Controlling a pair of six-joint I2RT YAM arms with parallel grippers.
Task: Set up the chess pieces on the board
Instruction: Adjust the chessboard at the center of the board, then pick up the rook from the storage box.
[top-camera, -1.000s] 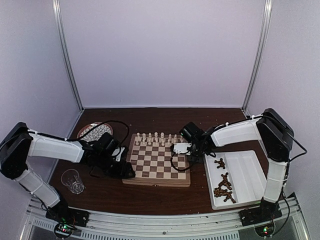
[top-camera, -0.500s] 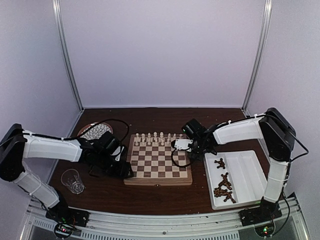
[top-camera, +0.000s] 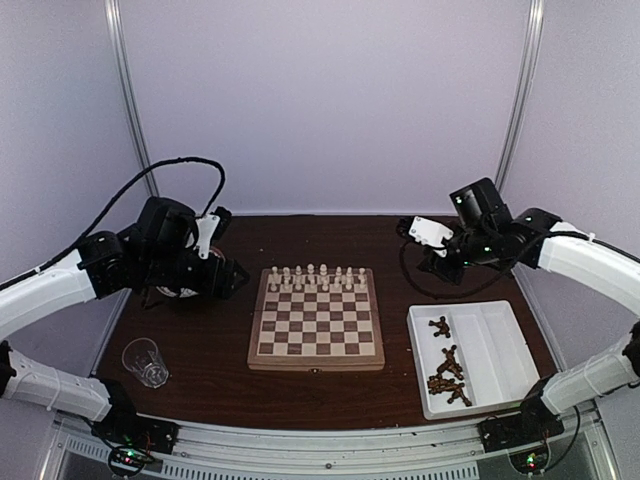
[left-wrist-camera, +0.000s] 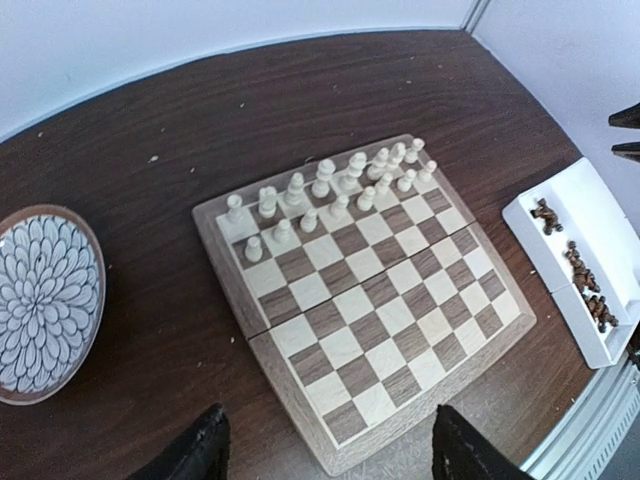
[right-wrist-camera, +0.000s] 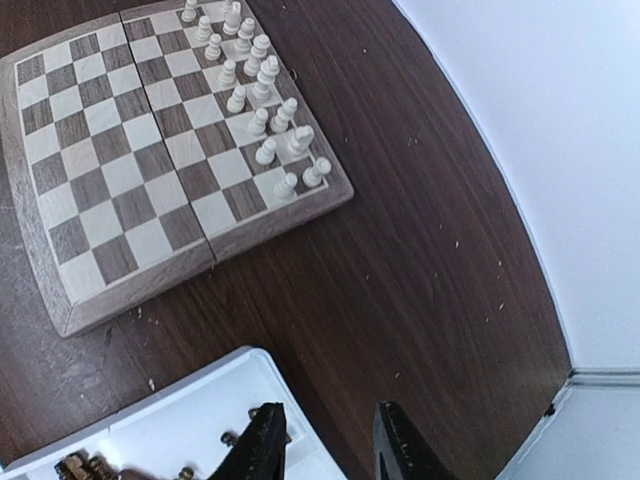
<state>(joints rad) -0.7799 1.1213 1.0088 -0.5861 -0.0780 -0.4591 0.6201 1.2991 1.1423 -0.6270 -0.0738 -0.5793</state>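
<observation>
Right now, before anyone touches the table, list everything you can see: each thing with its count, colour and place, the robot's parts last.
Chessboard: one, tan and brown squares, middle of the table.
White chess pieces: sixteen, cream, standing in the board's two far rows.
Dark chess pieces: a heap too small to count, brown, in the tray's left compartment.
Tray: one, white, right of the board.
Glass: one, clear, near left of the board.
Plate: one, white petal pattern, brown rim, far left.
Table: one, dark brown wood.
Arms: two, white and black, one at each side.
Left fingers: two, black, apart, holding nothing.
Right fingers: two, black, apart, holding nothing.
</observation>
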